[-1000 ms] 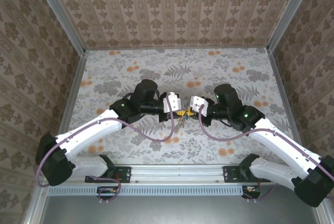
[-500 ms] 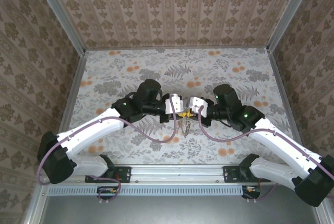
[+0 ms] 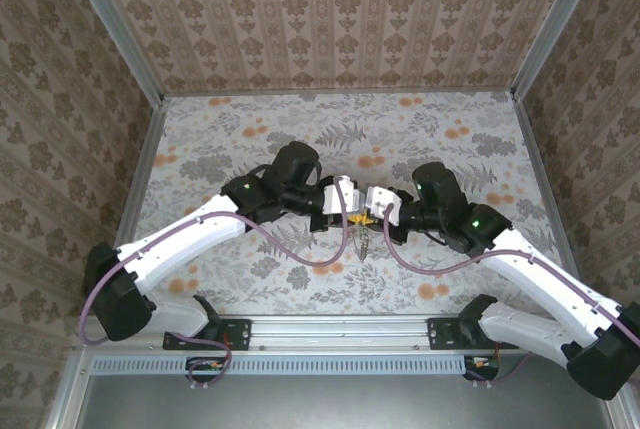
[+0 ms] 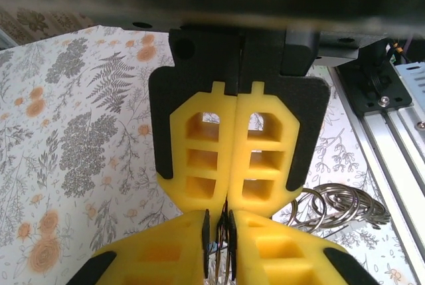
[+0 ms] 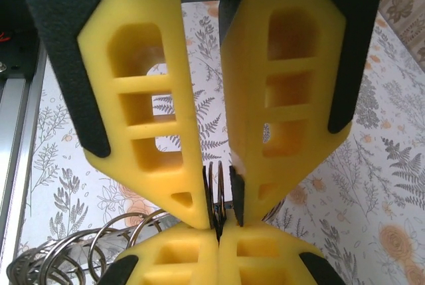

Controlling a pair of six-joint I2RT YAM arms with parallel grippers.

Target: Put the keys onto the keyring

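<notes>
left fingers (image 4: 199, 159): pressed together, tips meeting the loop; cannot tell whether wire is pinched in the seam
keyring (image 5: 214, 189): thin loop, edge-on, held between the two sets of tips over mid surface (image 3: 250, 139)
hanging rings (image 4: 342, 205): silvery bunch dangling just beside the grip
right fingers (image 5: 146, 125): clamped on the keyring wire at the very tips, pads splayed in a V behind
risk, slip: tip-only hold on thin wire; a twist from the left side probably rotates the loop or pops it out
risk, tug: both arms at one loop, tips touching; mismatched motion likely bends the wire or drags it free
risk, swing: dangling bunch shifts weight, may snag a pad
risk, drop: thin metal on busy floral print, probably hard to re-grasp
risk, threading: narrow gap at the tips, little room to feed keys on
</notes>
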